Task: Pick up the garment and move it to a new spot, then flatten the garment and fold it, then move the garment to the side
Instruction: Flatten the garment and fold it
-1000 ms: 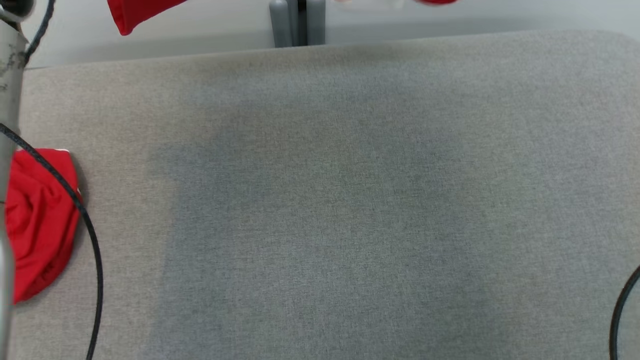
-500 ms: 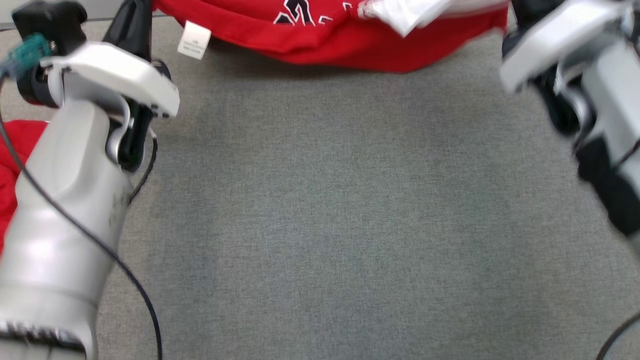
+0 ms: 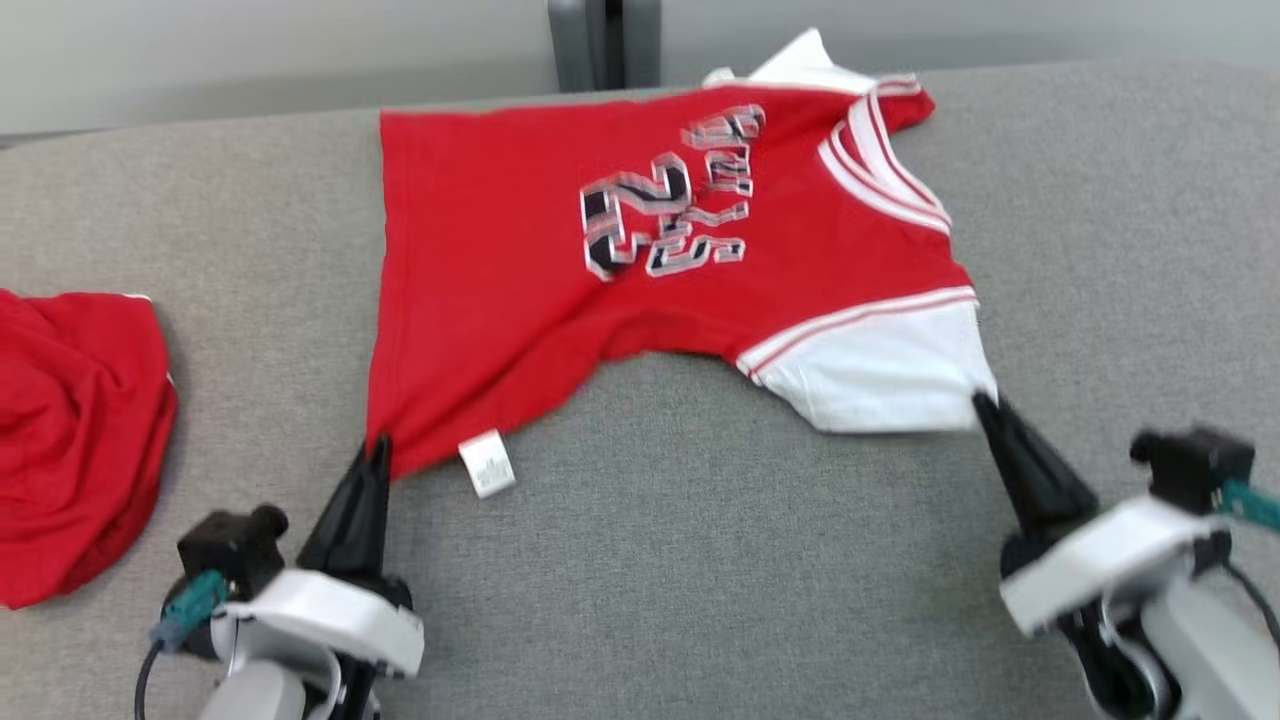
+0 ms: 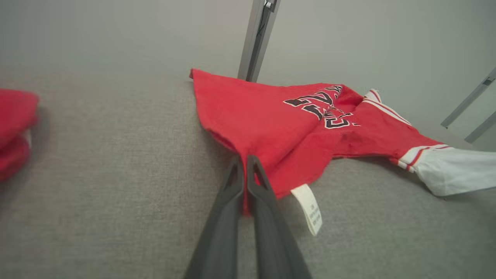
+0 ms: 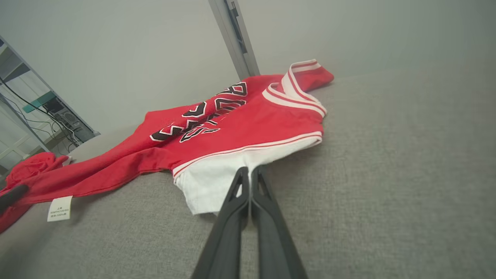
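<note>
The garment (image 3: 520,260) is a red jersey with white sleeves and black-and-white lettering, lying spread on the grey table (image 3: 700,560). My left gripper (image 3: 378,450) is shut on its lower hem corner, beside a white label (image 3: 487,463). In the left wrist view red cloth (image 4: 271,124) shows pinched between the closed fingers of the left gripper (image 4: 244,162). My right gripper (image 3: 985,405) is shut on the edge of the white sleeve (image 3: 880,375). The right wrist view shows the right gripper (image 5: 250,172) closed at that sleeve (image 5: 209,182), with the jersey (image 5: 240,131) stretching away behind it.
A second red garment (image 3: 70,430) lies bunched at the table's left edge, also seen as a red heap (image 4: 15,124) in the left wrist view. A grey metal post (image 3: 603,40) stands behind the table's far edge. Bare grey cloth lies between the two grippers.
The head view has shifted. The jersey, held up at the top of the view half a second ago, now lies spread on the table, and both grippers have come down and toward the near edge.
</note>
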Controlling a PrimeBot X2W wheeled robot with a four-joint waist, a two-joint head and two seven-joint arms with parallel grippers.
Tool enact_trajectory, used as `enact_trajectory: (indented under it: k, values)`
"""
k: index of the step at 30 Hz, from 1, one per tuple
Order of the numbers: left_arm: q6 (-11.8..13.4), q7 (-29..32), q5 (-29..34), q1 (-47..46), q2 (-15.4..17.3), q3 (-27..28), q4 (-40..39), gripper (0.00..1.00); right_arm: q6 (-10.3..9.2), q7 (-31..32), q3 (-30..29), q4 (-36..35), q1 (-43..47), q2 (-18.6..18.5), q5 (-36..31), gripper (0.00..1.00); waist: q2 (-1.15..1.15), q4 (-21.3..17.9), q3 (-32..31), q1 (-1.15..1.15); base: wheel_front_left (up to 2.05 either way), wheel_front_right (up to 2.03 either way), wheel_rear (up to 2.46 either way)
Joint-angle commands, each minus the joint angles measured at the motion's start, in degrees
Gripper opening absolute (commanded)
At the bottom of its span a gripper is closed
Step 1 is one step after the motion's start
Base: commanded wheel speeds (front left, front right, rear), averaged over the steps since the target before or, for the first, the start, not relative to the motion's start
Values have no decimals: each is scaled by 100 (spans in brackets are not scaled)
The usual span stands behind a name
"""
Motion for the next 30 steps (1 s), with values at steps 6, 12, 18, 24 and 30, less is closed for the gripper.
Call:
enact_trajectory:
  k: [6, 12, 18, 24, 30]
  values:
    - [97, 821, -415, 829, 260, 106, -702, 0, 1, 36, -615, -940, 1673, 15, -68, 0, 0, 141, -451, 0, 0, 0, 0]
    - [431, 1720, -933, 1828, 461, 335, -1695, 0, 1, 522, -1094, -1869, 3050, 86, -246, 0, 0, 70, -719, 0, 0, 0, 0]
    - [876, 2249, -1091, 2746, 638, 492, -2603, 0, 2, 1182, -1535, -2560, 4050, 262, -352, 0, 0, 38, -843, 0, 0, 0, 0]
    - [1124, 2673, -1162, 3227, 860, 581, -3103, 0, 1, 1828, -1944, -3055, 4760, 363, -423, 0, 0, 35, -871, 0, 0, 0, 0]
    - [1229, 2949, -1232, 3349, 1008, 642, -3432, 0, 2, 2246, -2381, -3526, 5016, 813, -510, 0, 0, 25, -808, 0, 0, 0, 0]
